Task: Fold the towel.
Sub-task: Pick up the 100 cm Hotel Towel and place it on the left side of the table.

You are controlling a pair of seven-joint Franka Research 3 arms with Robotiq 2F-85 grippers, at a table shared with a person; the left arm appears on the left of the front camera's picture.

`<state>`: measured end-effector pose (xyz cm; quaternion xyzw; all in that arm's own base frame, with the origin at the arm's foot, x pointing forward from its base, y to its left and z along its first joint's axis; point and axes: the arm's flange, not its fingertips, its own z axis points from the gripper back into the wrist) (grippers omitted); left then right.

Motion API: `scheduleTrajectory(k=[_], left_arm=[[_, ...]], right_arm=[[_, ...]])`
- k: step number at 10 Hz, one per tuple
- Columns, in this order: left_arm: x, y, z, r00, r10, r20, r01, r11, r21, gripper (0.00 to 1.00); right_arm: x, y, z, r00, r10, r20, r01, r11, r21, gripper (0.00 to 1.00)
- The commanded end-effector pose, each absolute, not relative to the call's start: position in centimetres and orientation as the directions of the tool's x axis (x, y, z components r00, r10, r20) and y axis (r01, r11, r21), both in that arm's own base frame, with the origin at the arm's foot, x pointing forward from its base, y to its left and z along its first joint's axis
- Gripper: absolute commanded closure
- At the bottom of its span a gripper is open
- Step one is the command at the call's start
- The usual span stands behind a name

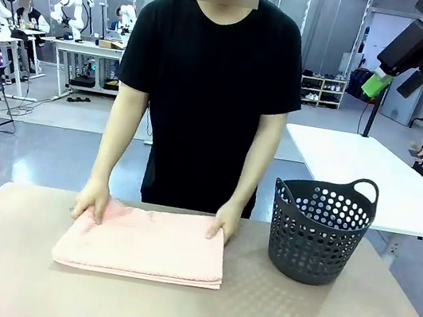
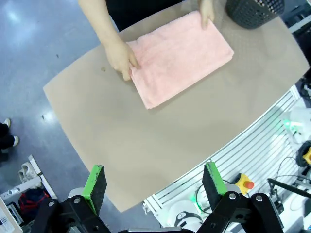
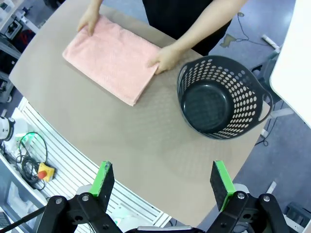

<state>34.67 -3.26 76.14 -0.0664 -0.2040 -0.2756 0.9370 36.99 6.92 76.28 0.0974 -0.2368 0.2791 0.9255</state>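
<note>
The salmon-pink towel (image 1: 143, 243) lies folded flat in a rectangle on the tan table (image 1: 186, 315), left of centre. A person stands at the far side with both hands (image 1: 93, 201) resting on the towel's far corners. The left wrist view has the towel (image 2: 180, 57) far below my left gripper (image 2: 154, 187), whose green-padded fingers stand wide apart with nothing between them. Seen from the right wrist, the towel (image 3: 111, 58) also lies well under my right gripper (image 3: 163, 183), open and holding nothing. In the front view my right gripper (image 1: 394, 71) hangs high at the upper right.
A dark perforated basket (image 1: 319, 229) with handles stands on the table right of the towel, and it is empty in the right wrist view (image 3: 219, 97). A white table (image 1: 377, 181) stands behind it. The tan table's near half is bare.
</note>
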Motion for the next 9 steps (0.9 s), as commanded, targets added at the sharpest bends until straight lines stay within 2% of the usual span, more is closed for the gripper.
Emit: scheduleTrajectory(k=[1,9], left_arm=[[34.73,-3.15,76.38,0.762,-0.494,0.418,0.547,0.837,-0.009,0.0],[34.73,-3.15,76.38,0.762,-0.494,0.418,0.547,0.837,-0.009,0.0]], right_arm=[[37.05,6.83,76.38,0.733,0.468,0.493,-0.561,0.827,0.049,0.0],[37.05,6.83,76.38,0.733,0.468,0.493,-0.561,0.827,0.049,0.0]])
